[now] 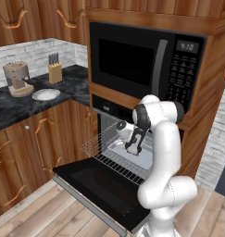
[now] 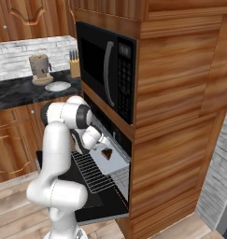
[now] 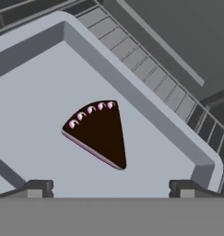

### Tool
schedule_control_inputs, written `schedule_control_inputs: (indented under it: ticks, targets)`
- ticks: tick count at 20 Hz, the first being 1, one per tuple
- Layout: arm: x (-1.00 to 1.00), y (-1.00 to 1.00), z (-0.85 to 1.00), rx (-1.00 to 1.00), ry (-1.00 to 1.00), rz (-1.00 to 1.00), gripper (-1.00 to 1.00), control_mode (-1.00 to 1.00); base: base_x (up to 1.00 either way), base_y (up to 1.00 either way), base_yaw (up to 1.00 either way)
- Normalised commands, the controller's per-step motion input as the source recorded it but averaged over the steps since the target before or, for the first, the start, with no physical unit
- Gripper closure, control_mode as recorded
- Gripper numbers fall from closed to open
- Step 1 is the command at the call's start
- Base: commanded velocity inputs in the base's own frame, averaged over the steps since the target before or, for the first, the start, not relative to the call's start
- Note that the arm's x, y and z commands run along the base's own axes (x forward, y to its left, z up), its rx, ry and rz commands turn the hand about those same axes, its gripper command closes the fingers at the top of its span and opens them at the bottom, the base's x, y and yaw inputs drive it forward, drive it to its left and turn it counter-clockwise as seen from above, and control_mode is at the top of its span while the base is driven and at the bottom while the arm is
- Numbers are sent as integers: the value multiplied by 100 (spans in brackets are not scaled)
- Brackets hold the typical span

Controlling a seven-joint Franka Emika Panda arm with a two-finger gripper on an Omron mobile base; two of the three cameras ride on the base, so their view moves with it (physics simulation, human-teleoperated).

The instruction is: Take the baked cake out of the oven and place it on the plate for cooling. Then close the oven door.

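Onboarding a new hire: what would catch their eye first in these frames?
Probably the oven door, dropped fully open low in front of the robot, with the rack pulled out over it. Next the baked cake, a dark wedge lying on the pale baking tray, with the open gripper poised just above it.

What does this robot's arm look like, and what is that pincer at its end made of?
The arm is a chain of smooth, rounded white segments with dark grey bands and caps at the joints. No cables or markings show. Its pincer ends in two small, dark grey, blocky finger tips; the material can't be judged.
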Motion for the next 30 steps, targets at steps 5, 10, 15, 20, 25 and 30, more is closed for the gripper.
schedule_control_inputs:
  ticks: [5, 10, 15, 20, 25, 30]
  targets:
    - [35, 0, -26, 0, 0, 0, -100, -100, 0, 0, 0]
    - [20, 0, -19, 1, 0, 0, -100, -100, 0, 0, 0]
    - [10, 0, -6, 3, 0, 0, -100, -100, 0, 0, 0]
    - [0, -10, 0, 4, 0, 0, -100, -100, 0, 0, 0]
    - [0, -16, -4, 0, 0, -1, -100, -100, 0, 0, 0]
    - [0, -12, -12, 0, 0, 0, -100, -100, 0, 0, 0]
